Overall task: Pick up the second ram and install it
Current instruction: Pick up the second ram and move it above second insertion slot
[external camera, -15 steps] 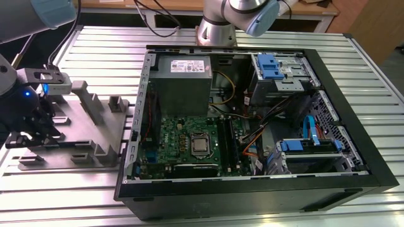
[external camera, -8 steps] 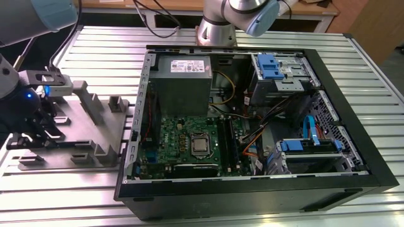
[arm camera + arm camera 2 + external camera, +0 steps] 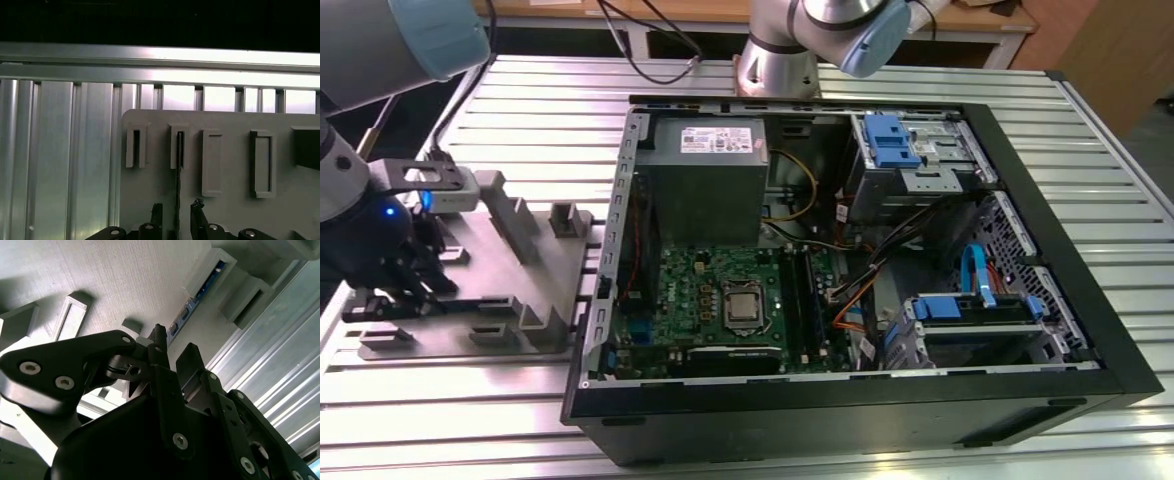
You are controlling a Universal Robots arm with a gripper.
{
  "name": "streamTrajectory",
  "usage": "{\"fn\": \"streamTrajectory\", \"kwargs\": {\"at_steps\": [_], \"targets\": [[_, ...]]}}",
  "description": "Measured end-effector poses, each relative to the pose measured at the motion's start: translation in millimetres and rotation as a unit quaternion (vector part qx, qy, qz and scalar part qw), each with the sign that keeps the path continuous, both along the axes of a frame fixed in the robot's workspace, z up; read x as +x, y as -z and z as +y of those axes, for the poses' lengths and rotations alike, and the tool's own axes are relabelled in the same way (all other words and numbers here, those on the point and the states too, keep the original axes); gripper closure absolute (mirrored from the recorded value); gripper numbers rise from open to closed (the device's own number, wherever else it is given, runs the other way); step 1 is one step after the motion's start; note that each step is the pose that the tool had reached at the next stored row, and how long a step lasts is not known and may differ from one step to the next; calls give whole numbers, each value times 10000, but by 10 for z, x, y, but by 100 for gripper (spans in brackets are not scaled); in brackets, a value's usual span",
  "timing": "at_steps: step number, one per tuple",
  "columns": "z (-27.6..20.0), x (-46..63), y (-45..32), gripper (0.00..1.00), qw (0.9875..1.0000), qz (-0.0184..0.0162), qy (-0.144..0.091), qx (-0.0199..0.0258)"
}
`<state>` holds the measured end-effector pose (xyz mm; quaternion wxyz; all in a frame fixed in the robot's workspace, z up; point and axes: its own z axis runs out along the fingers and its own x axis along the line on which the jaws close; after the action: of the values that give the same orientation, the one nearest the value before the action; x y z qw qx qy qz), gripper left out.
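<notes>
Second ram [image 3: 178,170]: a thin dark stick standing on its long edge in a slot of the grey tray [image 3: 235,210]. You see it edge-on in the first wrist view and as a dark, bluish strip [image 3: 197,295] in the second wrist view. The slot's upright walls hold it vertical, which leaves both flat faces free for you to grip.

Gripper [image 3: 177,210]: the fingers are apart, one on each side of the stick. A gap shows between each fingertip and the ram, so nothing is clamped yet. The second wrist view shows the same straddle, with the gripper [image 3: 174,347] at the near end of the strip.

In the exterior view the gripper [image 3: 394,275] sits low over the tray [image 3: 507,290] at that view's left, beside the open case [image 3: 854,405]. The board [image 3: 720,290] lies flat inside the case, well apart from the tray.

Judgement: you are at the pick, lined up but not closed, and the install has not begun. You cannot tell whether a first ram is already seated on the board.
</notes>
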<state>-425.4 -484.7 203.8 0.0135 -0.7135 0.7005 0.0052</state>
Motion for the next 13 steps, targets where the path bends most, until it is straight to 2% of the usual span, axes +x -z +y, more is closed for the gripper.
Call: {"fn": "streamTrajectory", "kwargs": {"at_steps": [8,10,11,13], "targets": [[0,0,8,64,10000,0,0,0],[0,0,9,66,10000,0,0,0],[0,0,9,73,10000,0,0,0],[0,0,10,73,10000,0,0,0]]}}
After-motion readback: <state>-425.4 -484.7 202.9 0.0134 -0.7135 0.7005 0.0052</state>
